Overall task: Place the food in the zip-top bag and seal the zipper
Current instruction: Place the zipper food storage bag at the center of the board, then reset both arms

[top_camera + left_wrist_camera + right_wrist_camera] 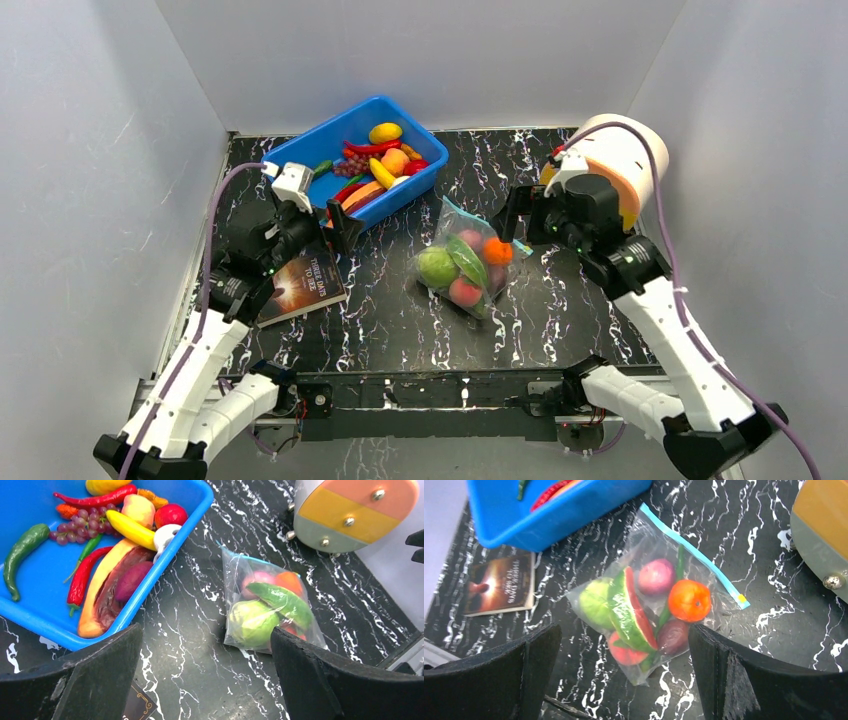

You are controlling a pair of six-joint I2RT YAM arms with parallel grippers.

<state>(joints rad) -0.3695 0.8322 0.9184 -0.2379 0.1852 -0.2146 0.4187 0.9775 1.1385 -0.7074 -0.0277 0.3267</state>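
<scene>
Bag (463, 262) lies mid-table, packed: watermelon slice (631, 612), cabbage (594, 600), orange (689, 600) and onion (656, 576) are inside. Zipper (696, 555) runs along its far edge. Pressed shut all the way? Can't tell. My right pincer (624, 645) hangs wide over it, empty. My left pincer (207, 640) is wide and empty too, near the bin (420, 185). Filling looks done, so sealing's the step. Next I'd pinch one zipper end and slide along the strip.
</scene>
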